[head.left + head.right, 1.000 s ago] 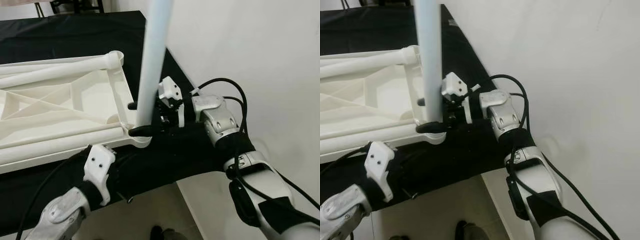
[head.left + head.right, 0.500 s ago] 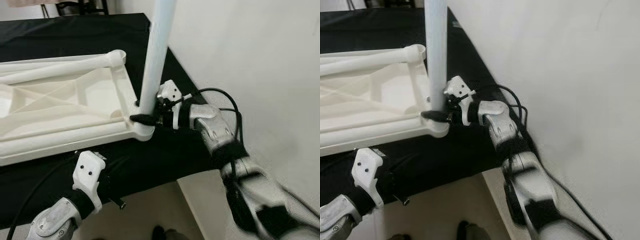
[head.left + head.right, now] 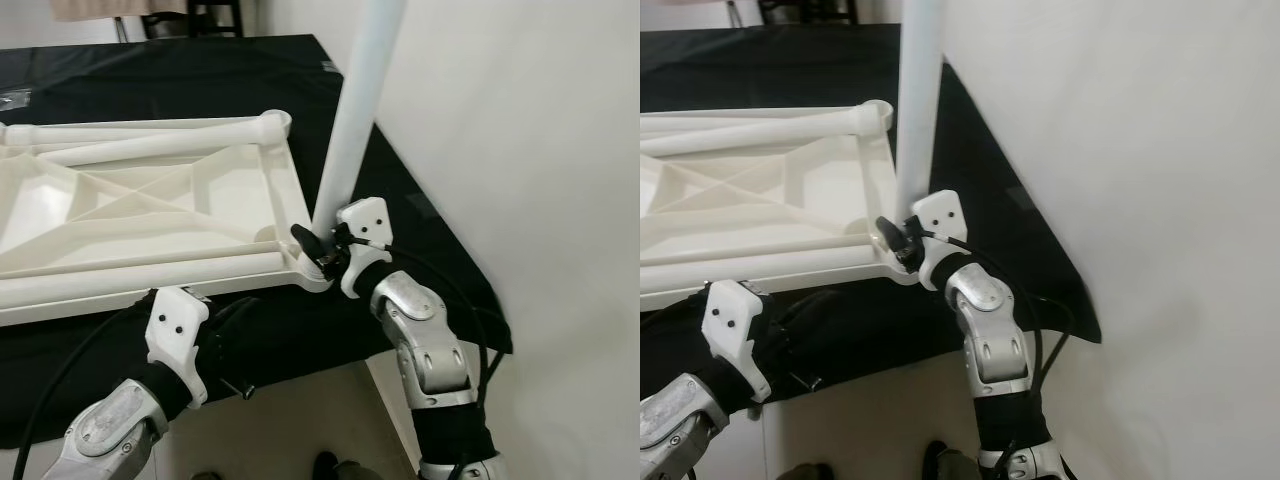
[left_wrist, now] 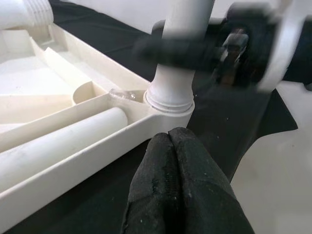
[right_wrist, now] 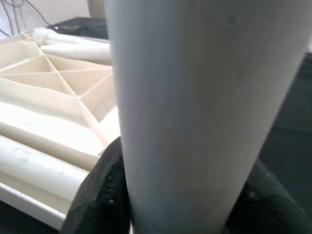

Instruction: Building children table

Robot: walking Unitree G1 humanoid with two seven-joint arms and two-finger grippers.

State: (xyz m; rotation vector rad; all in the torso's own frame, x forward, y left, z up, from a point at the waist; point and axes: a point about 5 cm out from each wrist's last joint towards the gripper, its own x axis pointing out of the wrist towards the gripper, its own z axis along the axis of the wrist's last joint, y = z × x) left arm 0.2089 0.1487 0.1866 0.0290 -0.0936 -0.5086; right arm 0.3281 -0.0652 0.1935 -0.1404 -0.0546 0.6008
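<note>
An upturned white plastic tabletop (image 3: 150,210) lies on a black cloth. A white table leg (image 3: 350,140) stands upright in its near right corner socket (image 4: 170,105). My right gripper (image 3: 312,243) is shut on the leg just above the socket, and its black fingers (image 5: 102,195) wrap the tube. My left gripper (image 4: 170,141) is shut with nothing in it. It hovers just in front of the tabletop's near edge, a little short of that corner. Three more white legs (image 3: 150,150) lie inside the tabletop.
The black-covered surface (image 3: 200,80) ends just right of the corner, beside a white wall (image 3: 530,150). Pale floor (image 3: 300,420) lies below the near edge. Another socket (image 3: 272,122) sits at the far right corner. Dark furniture legs (image 3: 210,15) stand at the back.
My right forearm has swung round from the right side to the near side of the leg, gripper still shut on its base. The camera has shifted. The left gripper stays by the near edge.
</note>
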